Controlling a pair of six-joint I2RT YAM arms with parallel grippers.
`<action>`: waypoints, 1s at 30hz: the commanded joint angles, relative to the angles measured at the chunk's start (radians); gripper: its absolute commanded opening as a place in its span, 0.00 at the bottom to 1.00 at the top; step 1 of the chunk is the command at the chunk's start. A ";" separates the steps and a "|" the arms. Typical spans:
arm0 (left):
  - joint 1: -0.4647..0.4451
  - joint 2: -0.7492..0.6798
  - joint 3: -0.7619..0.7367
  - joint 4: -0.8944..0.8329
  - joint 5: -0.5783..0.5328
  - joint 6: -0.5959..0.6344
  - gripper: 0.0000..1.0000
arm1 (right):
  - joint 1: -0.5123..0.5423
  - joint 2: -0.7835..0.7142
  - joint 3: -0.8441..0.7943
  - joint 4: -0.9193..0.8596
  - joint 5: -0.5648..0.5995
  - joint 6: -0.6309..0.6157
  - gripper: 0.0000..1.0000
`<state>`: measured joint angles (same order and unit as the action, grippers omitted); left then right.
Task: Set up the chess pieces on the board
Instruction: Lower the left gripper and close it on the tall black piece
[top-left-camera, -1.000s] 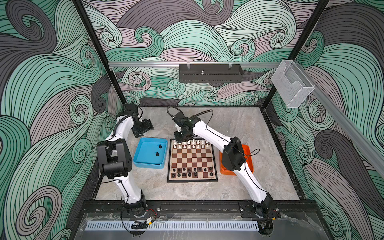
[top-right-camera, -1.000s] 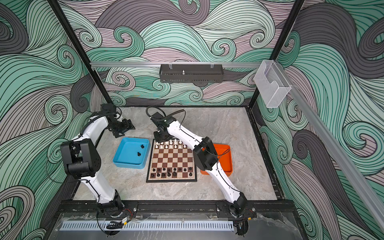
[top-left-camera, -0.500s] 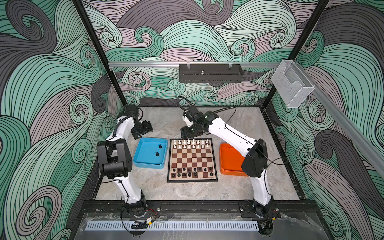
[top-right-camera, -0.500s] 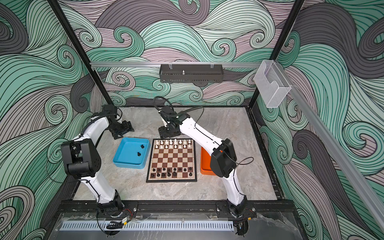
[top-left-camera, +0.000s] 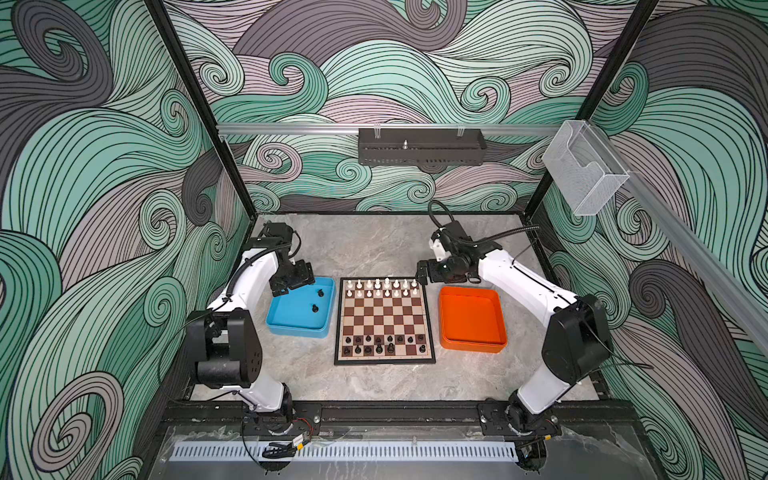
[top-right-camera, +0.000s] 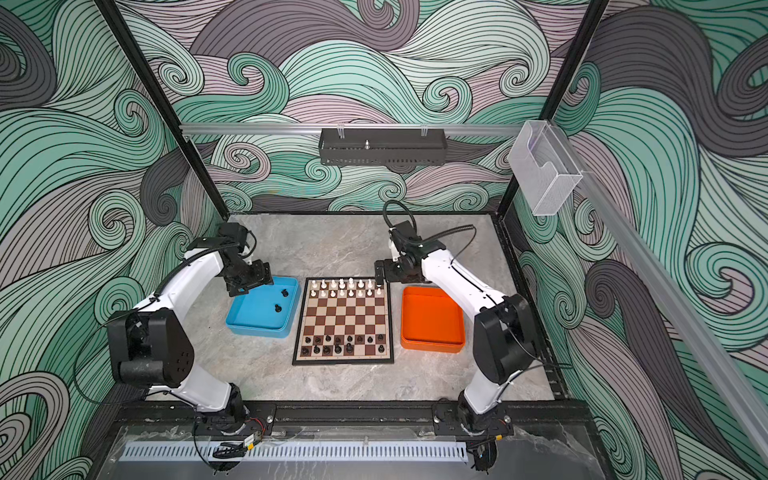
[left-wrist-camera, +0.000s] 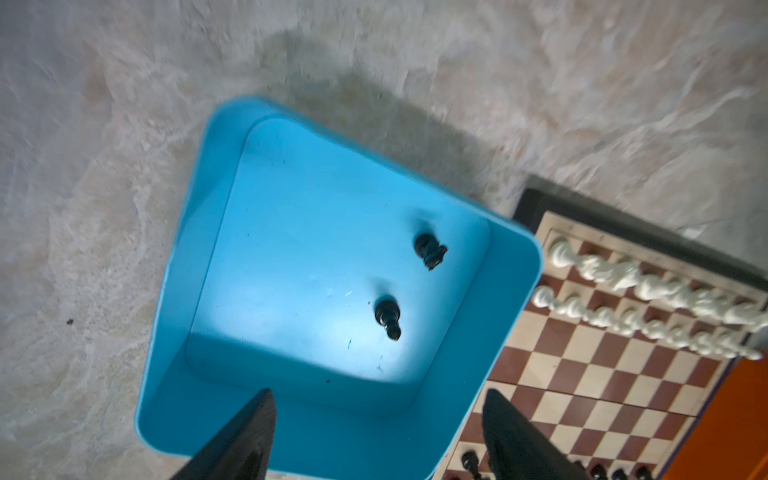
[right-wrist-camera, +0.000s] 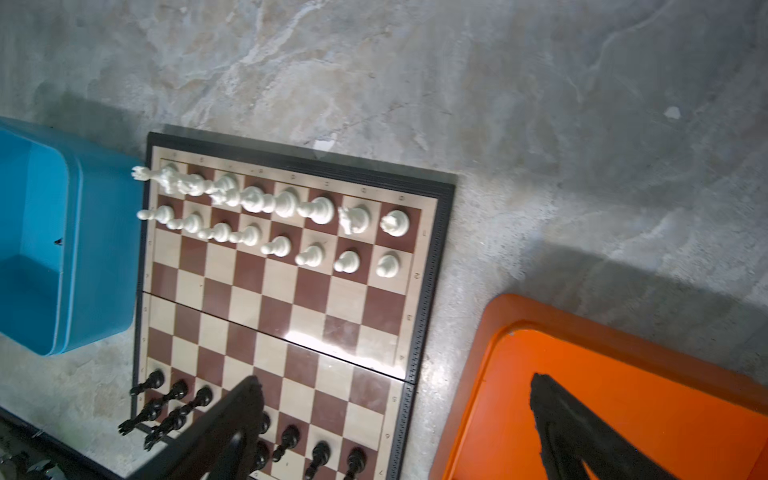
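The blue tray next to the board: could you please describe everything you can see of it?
The blue tray is a square, shallow, plastic-looking dish with rounded corners and a raised rim. It sits flat on the grey marbled table, close beside the left edge of the board; whether they touch is unclear. Two black pieces rest on its floor toward the board side. The open left gripper hovers above its far corner.

Both top views look steeply down from high in front over the whole desk (top-left-camera: 374, 245). The left wrist view hangs close above the blue tray (left-wrist-camera: 291, 228), the right wrist view above the board (right-wrist-camera: 282, 307), which all four share.
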<state>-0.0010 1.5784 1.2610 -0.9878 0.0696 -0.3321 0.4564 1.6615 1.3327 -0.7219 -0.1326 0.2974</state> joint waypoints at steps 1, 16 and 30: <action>-0.048 0.018 -0.035 -0.050 -0.036 -0.001 0.80 | -0.044 -0.041 -0.058 0.051 -0.046 -0.014 1.00; -0.098 0.163 -0.032 0.016 -0.061 -0.025 0.70 | -0.099 -0.081 -0.177 0.100 -0.096 -0.006 1.00; -0.109 0.233 -0.017 0.046 -0.071 -0.024 0.55 | -0.110 -0.063 -0.181 0.104 -0.101 -0.009 1.00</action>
<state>-0.1017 1.7954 1.2110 -0.9401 0.0162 -0.3511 0.3531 1.6028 1.1584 -0.6235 -0.2222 0.2951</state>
